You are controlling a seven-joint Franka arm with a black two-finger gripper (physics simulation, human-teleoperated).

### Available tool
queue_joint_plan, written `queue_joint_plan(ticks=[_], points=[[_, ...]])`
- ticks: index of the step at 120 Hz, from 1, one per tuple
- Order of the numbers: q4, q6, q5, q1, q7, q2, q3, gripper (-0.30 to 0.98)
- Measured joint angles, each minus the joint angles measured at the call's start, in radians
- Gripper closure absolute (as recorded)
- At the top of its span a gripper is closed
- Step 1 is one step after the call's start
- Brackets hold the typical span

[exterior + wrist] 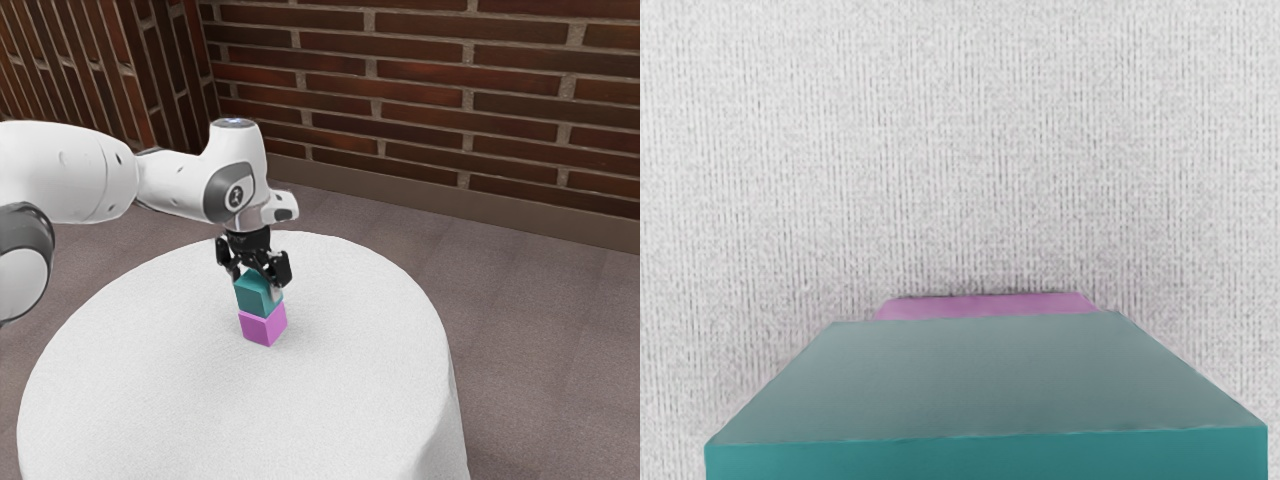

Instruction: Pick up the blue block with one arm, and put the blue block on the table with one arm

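Gripping or not, can't tell: hand [257, 284] down at the blue block [254, 298], which sits on top of the pink block [260, 328].
Round desk [150, 400] under white cloth; brick wall [500, 100] behind, grey-brown floor [560, 350] around. Blue block upright, near-cubic, edges about equal, one vertical corner toward the exterior camera; sides roughly parallel to the pink block's.

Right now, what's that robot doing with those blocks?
I have my end effector down at the blue-green block, which is just above a pink block. The pink one sits on the round white table. The blue-green one isn't down on the table yet, and I can't tell whether I've gripped it.
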Motion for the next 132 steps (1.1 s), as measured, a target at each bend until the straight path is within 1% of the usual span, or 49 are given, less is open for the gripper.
queue_joint_plan(ticks=[8, 21, 27, 38, 61, 90, 102, 120, 132], points=[[0.003, -0.002, -0.002, 0.012, 0.01, 0.008, -0.013, 0.02], [0.005, -0.004, -0.005, 0.017, 0.023, 0.011, -0.018, 0.21], [0.012, -0.005, -0.005, 0.018, 0.028, 0.012, -0.019, 0.26], [0.055, -0.023, -0.002, 0.03, 0.036, 0.012, -0.015, 0.31], [0.078, -0.056, 0.005, 0.148, 0.046, 0.021, -0.011, 0.35], [0.08, -0.071, 0.003, 0.208, 0.055, 0.117, -0.021, 0.36], [0.08, -0.075, -0.001, 0.219, 0.061, 0.127, -0.024, 0.25], [0.087, -0.078, -0.005, 0.221, 0.071, 0.125, -0.024, 0.14], [0.17, -0.101, 0.008, 0.22, 0.077, 0.114, -0.018, 0.09]])
